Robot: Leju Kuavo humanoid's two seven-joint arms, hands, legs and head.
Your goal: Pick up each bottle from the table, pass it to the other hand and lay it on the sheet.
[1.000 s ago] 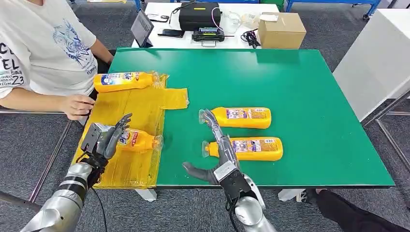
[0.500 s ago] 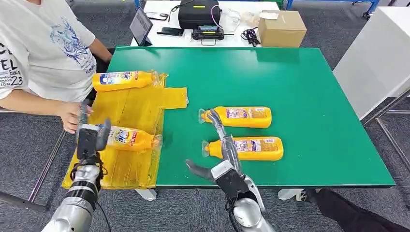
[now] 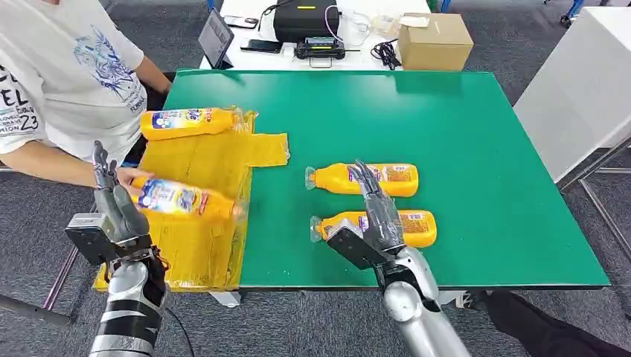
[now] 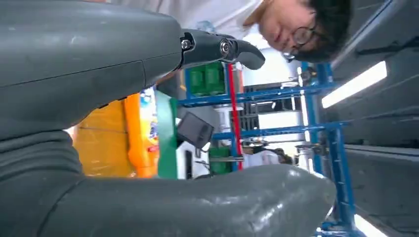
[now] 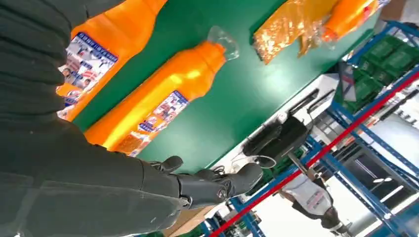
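Right hand hovers with fingers spread, grasping nothing, over the nearest bottle; our left hand is released too. Two bottles lie on the yellow sheet; we judge two left beside it.

From high on my body, the head camera looks forward and down over the green counter, taking in both arms from below. My left wrist camera sits close behind my left hand, turned on its side, facing past the yellow sheet toward blue racks. My right wrist camera, close behind my right hand, shares the counter's two orange bottles with the head view.
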